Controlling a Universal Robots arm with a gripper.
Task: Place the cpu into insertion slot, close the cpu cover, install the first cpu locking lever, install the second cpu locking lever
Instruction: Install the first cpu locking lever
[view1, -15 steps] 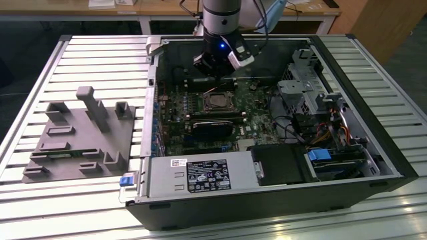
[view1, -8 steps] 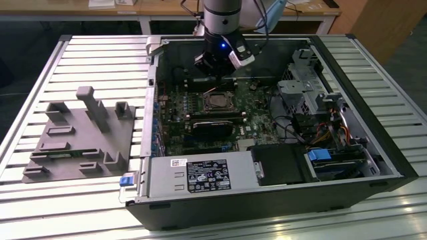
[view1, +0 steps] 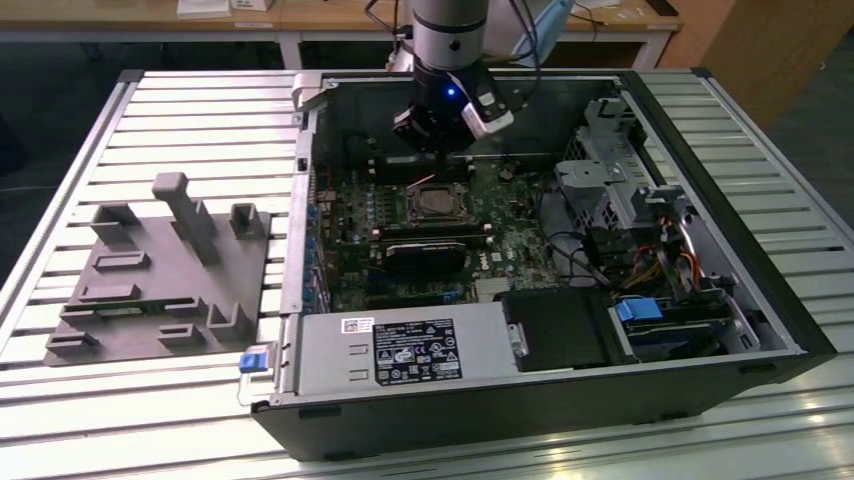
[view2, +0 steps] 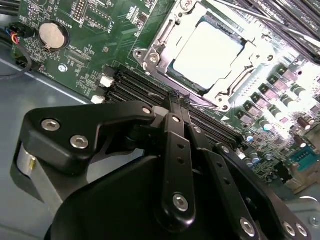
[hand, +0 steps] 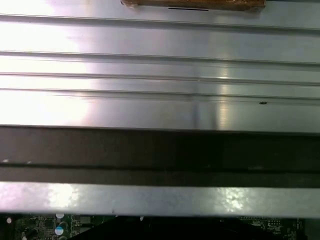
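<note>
Your cpu lies flat in the insertion slot, top face up, square, so it has no long axis to speak of. In the second wrist view the cpu cover is down around it, its window framing the chip. Glare washes out the chip's surface. Your gripper hangs above the board just beside the socket, fingers together and gripping nothing; its linkage hides the memory slots partly.

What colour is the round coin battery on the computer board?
Shiny silver. The coin battery sits on the green circuit board, best seen in the second wrist view.
</note>
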